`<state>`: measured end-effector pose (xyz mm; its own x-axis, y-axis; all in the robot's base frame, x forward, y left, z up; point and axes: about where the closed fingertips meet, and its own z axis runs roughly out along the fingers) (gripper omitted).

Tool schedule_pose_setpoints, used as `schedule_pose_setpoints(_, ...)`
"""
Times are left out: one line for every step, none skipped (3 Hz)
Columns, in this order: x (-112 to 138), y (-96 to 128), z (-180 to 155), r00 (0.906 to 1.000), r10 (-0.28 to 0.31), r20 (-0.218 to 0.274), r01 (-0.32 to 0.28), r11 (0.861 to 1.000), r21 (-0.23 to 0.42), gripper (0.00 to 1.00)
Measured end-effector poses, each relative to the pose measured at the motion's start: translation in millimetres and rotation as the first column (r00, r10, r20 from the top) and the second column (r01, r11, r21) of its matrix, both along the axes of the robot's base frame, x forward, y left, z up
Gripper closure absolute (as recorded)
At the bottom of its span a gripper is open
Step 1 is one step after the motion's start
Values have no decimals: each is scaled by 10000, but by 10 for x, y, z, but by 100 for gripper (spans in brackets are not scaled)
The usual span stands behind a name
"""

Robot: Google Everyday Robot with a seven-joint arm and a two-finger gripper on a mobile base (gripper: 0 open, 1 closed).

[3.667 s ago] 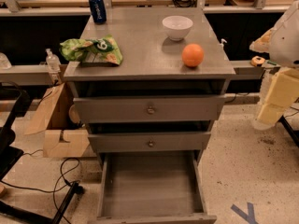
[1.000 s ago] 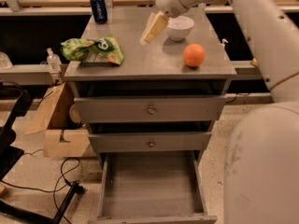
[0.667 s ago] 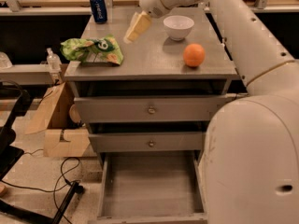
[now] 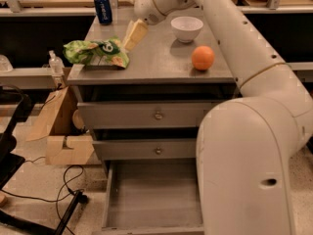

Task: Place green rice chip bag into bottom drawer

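The green rice chip bag (image 4: 96, 52) lies crumpled on the left front of the grey cabinet top (image 4: 161, 62). My gripper (image 4: 132, 36) hangs from the white arm just right of the bag, its cream-coloured tip close above the bag's right end. The bottom drawer (image 4: 151, 197) is pulled out below, showing a flat grey tray interior with nothing in it. My arm's large white body covers the drawer's right side.
An orange (image 4: 202, 58) and a white bowl (image 4: 187, 28) sit on the right of the top. A blue can (image 4: 103, 8) stands at the back left. Two knobbed drawers (image 4: 157, 115) are shut. A cardboard box (image 4: 61, 131) and cables lie on the floor at left.
The arm has swung in from the right over the cabinet top. The gripper has moved left and down toward the bag. The bag has not moved.
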<state>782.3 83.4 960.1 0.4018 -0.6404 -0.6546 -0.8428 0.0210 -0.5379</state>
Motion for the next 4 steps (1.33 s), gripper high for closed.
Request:
schedule_pose_setpoints(25,362,-247,9974,552,-472,-581,9964,-616,0)
schedule_pose_setpoints(70,800,-485,9939,833,-720,-933,9843,-1497,3)
schedule_pose_setpoints(129,951,-661,9946,724,-737,-876,9690,-2310,25)
schedule_pose_setpoints(185,1022,-846,9960,507,-738,-719,9444,-3209,49)
